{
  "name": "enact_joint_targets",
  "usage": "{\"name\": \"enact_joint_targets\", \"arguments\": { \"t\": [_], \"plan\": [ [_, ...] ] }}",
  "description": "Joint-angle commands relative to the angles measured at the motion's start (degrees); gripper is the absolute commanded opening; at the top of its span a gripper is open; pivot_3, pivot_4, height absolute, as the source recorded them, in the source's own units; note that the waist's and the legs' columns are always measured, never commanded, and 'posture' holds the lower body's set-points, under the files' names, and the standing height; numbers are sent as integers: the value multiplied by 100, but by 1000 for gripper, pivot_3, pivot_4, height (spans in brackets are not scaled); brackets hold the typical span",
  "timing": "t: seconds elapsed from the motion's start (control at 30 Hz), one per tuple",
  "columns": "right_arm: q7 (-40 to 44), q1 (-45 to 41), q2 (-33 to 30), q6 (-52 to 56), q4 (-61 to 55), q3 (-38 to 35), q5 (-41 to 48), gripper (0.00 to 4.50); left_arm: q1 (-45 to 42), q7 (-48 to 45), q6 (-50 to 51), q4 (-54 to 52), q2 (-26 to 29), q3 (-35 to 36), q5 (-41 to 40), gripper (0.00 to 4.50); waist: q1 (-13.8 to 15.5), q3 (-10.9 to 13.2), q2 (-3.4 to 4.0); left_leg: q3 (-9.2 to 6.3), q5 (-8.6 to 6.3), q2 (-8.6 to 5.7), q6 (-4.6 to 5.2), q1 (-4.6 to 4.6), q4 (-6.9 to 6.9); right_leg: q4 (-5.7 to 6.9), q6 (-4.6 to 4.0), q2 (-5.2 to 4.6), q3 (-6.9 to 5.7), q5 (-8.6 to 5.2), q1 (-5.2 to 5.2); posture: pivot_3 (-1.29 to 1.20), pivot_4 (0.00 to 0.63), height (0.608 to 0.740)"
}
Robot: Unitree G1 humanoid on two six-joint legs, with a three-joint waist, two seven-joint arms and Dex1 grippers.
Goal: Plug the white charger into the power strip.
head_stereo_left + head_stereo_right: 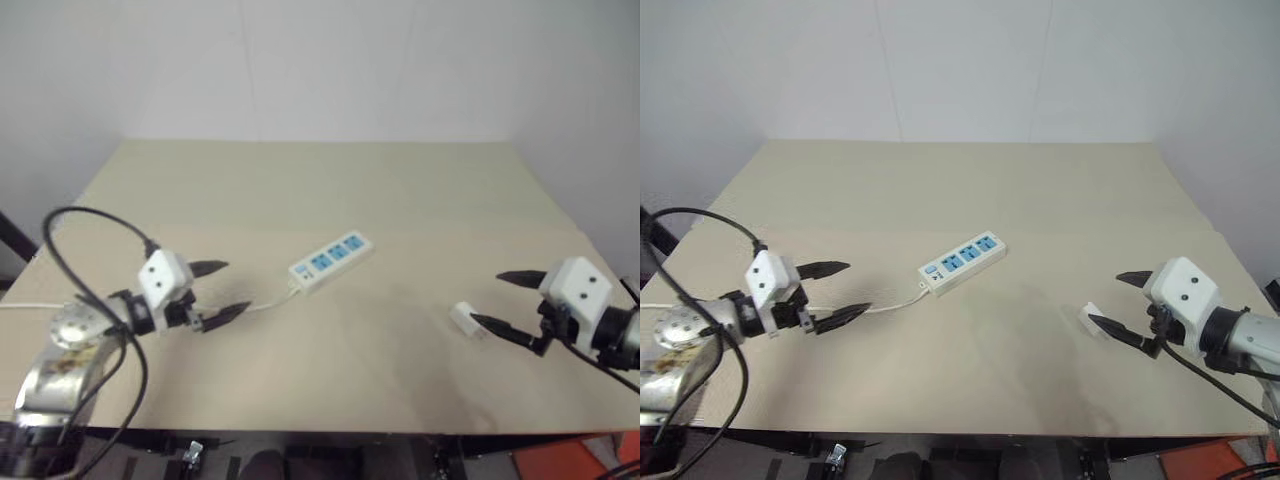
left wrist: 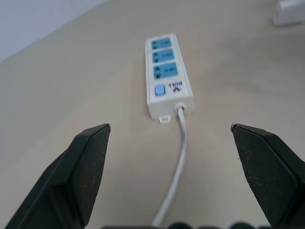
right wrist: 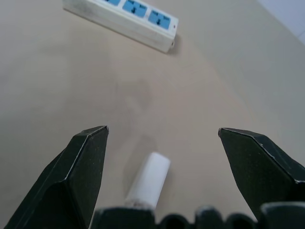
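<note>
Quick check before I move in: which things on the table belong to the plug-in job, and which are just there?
For the job:
- white charger, lying loose on the table beside the right gripper
- power strip, all three blue sockets free
- left gripper, jaws open, pointing towards the strip

Just there:
- strip's thin white cord
- beige table

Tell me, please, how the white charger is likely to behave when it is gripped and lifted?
The white charger looks small and boxy, so probably light and rigid. Its smooth casing may slip between the black fingers. Lying flat on the table, it should slide rather than roll if nudged.
</note>
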Motion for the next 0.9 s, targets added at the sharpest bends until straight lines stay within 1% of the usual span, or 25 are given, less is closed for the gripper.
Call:
{"name": "enact_joint_targets", "arguments": {
  "t": [0.03,0.1,0.2,0.33,0.47,0.63,0.77,0.87,0.9],
  "plan": [
    [-103,-278,33,-67,-149,164,74,4398,-815,175,-298,785,-520,-528,269,4449,13,0,0,-1,0,-2,0,-1,2,-1,2,-1,0,2,1,0,150,740],
    [-143,-468,63,-51,-155,310,84,4398,-1309,286,-494,1427,-870,-840,557,4449,15,0,-1,-2,1,-4,-1,-4,5,-1,3,-1,0,5,1,0,150,740],
    [-192,-719,134,-28,-196,475,134,4398,-1828,186,-835,2324,-1232,-1141,790,4449,-21,0,-1,-1,0,-5,0,-8,6,-2,5,-1,1,7,-2,0,150,740],
    [-320,-982,261,39,-295,684,154,4398,-2325,86,-1242,3424,-1660,-1362,993,4449,-31,0,-1,-1,0,-4,0,-12,5,-1,4,1,2,7,-7,0,150,740],
    [-438,-1200,363,142,-433,879,203,4398,-2753,387,-1777,4532,-2096,-1491,1355,4449,-11,0,-2,-4,0,-7,0,-16,6,-2,5,-1,0,7,-10,0,150,740],
    [-512,-1276,370,187,-546,993,279,4398,-3080,809,-2416,5513,-2449,-1553,1753,4449,0,1,-2,-7,0,-9,1,-23,8,-6,9,-2,-3,9,-10,0,150,740],
    [-526,-1322,370,204,-592,1055,321,4398,-3194,740,-2459,5953,-2622,-1580,1833,4449,26,0,-1,-7,1,-11,0,-23,9,-4,11,-4,-3,10,-10,0,150,740],
    [-531,-1332,366,202,-599,1079,326,4398,-3109,547,-2531,6009,-2684,-1526,1750,3864,53,-2,1,-7,1,-13,0,-19,10,-2,13,-4,-3,11,-6,0,150,740],
    [-532,-1329,363,199,-604,1083,327,4398,-3041,467,-2523,5932,-2693,-1494,1695,3588,60,-2,1,-7,1,-13,0,-18,10,-1,14,-5,-3,11,-5,0,150,740]
  ]
}}
